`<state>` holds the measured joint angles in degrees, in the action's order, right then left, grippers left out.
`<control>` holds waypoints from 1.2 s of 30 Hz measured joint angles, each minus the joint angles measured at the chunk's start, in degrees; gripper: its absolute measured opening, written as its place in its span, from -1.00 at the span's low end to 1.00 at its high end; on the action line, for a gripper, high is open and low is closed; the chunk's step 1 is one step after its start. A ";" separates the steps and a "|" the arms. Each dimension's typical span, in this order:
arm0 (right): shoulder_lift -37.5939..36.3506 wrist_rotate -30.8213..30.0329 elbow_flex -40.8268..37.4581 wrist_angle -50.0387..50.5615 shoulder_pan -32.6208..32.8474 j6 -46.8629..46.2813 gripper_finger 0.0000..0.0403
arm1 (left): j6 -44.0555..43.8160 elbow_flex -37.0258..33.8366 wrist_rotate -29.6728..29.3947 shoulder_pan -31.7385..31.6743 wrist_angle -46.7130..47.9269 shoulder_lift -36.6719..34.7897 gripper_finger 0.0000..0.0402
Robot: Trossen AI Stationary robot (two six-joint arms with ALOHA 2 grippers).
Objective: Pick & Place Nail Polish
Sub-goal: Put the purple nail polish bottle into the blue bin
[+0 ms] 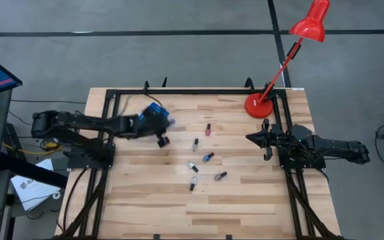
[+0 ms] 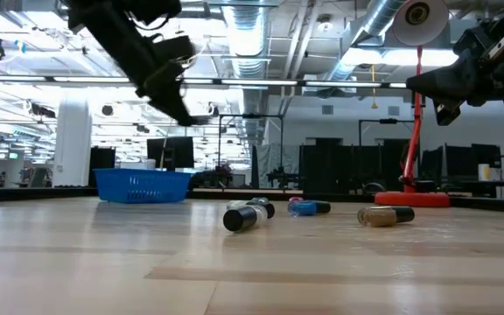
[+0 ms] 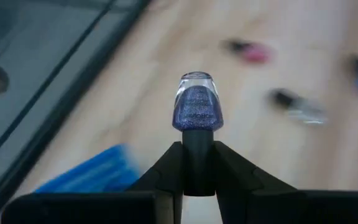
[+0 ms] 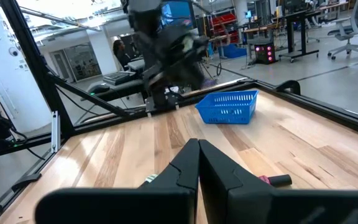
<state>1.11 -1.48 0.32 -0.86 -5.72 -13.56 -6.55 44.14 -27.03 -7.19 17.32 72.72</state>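
Note:
My left gripper [image 1: 163, 139] is raised above the table beside the blue bin [image 1: 155, 110] and is shut on a purple glitter nail polish bottle [image 3: 197, 102]. Several more nail polish bottles lie on their sides at mid-table, among them a pink one [image 1: 208, 129], a blue one [image 1: 208, 158] and a dark-capped one [image 1: 221, 176]. In the low view several of them show lying down, one being the nearest [image 2: 248, 214]. My right gripper [image 1: 251, 138] is shut and empty, held above the table's right side; it also shows in its own wrist view [image 4: 197, 149]. My left gripper pinches the bottle's dark cap [image 3: 197, 155] between its two fingers. The purple glass body sticks out past the fingertips, in line with the fingers. The bottle is lifted clear of the table.
A red desk lamp stands with its base [image 1: 259, 105] at the far right corner and its arm reaching up and right. A black frame [image 1: 199, 91] runs along the table's far and side edges. Bare wood lies toward the near edge [image 1: 199, 213].

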 joint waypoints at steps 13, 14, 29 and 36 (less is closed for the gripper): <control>0.02 0.00 0.00 0.00 0.02 0.01 -1.00 | -7.69 -2.16 9.67 -20.36 9.68 -1.82 -0.73; 0.02 0.00 0.00 0.00 0.02 0.00 -1.00 | -8.21 -2.96 11.05 -21.14 9.49 -1.82 -0.73; 0.02 0.00 0.00 0.00 0.02 0.00 -1.00 | -12.17 -10.03 14.87 -22.48 10.12 -1.82 -0.71; 0.02 0.00 0.00 0.00 0.02 0.00 -1.00 | -12.14 -10.03 14.83 -22.48 10.34 -1.82 -0.70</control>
<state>1.13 -1.48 0.32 -0.86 -5.69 -13.56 -18.69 34.11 -12.21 -29.67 27.66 70.89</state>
